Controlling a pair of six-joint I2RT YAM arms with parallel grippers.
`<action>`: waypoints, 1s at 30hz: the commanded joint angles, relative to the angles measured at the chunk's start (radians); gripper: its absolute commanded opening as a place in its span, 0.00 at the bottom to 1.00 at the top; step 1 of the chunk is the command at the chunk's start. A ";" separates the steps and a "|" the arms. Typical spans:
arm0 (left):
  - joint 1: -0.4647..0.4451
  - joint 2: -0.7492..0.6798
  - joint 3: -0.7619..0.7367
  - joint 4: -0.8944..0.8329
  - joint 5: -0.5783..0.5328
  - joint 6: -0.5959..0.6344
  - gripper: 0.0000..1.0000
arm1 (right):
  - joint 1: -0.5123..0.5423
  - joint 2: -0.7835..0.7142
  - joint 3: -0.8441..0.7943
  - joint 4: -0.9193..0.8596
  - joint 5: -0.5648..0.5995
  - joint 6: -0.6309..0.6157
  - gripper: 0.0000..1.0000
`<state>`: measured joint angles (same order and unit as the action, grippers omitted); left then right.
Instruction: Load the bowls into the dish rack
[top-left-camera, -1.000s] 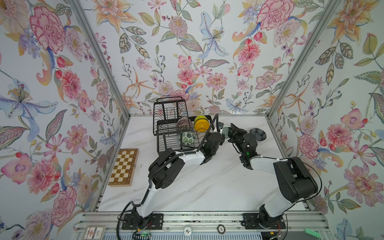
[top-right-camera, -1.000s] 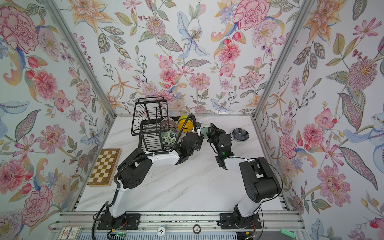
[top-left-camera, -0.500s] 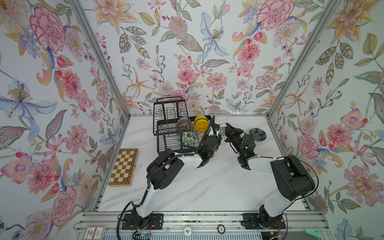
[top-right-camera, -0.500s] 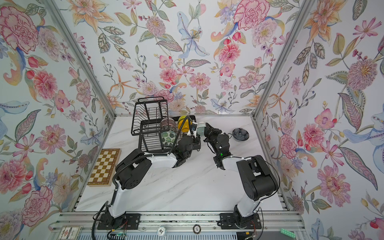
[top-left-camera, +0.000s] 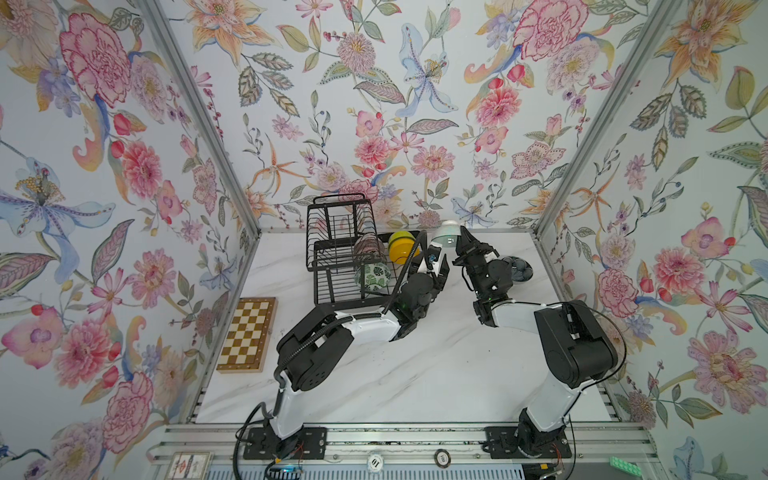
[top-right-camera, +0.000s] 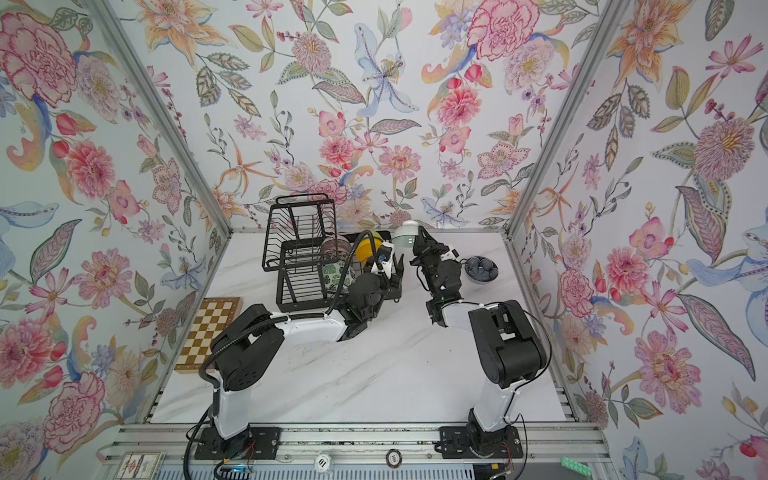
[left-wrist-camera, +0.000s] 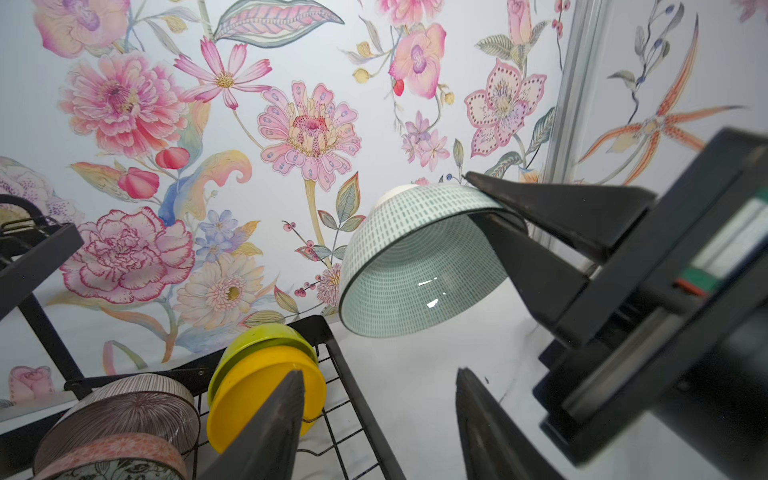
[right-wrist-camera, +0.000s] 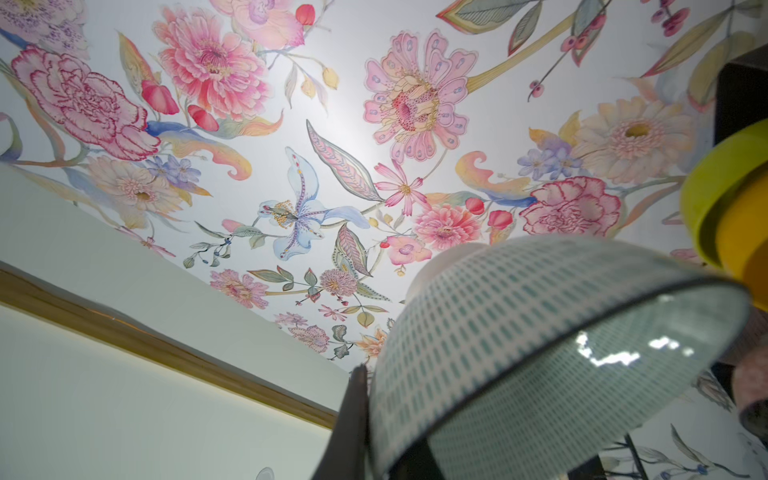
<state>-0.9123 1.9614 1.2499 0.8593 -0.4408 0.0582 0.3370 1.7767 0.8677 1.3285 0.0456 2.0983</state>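
A pale celadon bowl (top-left-camera: 446, 237) (top-right-camera: 405, 236) hangs tilted in the air just right of the dish rack (top-left-camera: 336, 266) (top-right-camera: 299, 266), rim pinched by my shut right gripper (top-left-camera: 463, 235) (right-wrist-camera: 382, 415). One finger lies outside the wall and one inside. My left gripper (top-left-camera: 437, 266) (left-wrist-camera: 379, 374) stands open and empty below the bowl (left-wrist-camera: 415, 266), beside the rack's end wire (left-wrist-camera: 345, 374). In the rack stand a yellow bowl (left-wrist-camera: 266, 399), a lime green bowl (left-wrist-camera: 257, 336), a ribbed bowl (left-wrist-camera: 124, 411) and a green-leaf bowl (top-left-camera: 376, 276). A dark blue bowl (top-left-camera: 519, 268) sits on the table behind my right wrist.
A chessboard (top-left-camera: 247, 334) lies at the table's left edge. The rack stands against the back wall, its raised basket (top-left-camera: 338, 216) on the left. Both arms meet close together at the rack's right end.
My left gripper has opened and come off the celadon bowl. The right gripper now holds the bowl alone and has carried it a little toward the back wall.
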 joint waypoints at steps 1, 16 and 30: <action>0.001 -0.074 -0.034 -0.008 0.033 -0.038 0.73 | 0.004 -0.021 0.044 0.125 0.007 -0.029 0.00; 0.119 -0.296 -0.072 -0.355 0.287 -0.234 0.99 | -0.009 -0.041 0.083 0.094 -0.009 -0.123 0.00; 0.189 -0.523 -0.222 -0.554 0.367 -0.290 0.99 | 0.003 -0.088 0.108 -0.080 -0.119 -0.348 0.00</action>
<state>-0.7479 1.4918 1.0626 0.3649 -0.0963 -0.2131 0.3279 1.7523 0.9356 1.2457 -0.0299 1.8431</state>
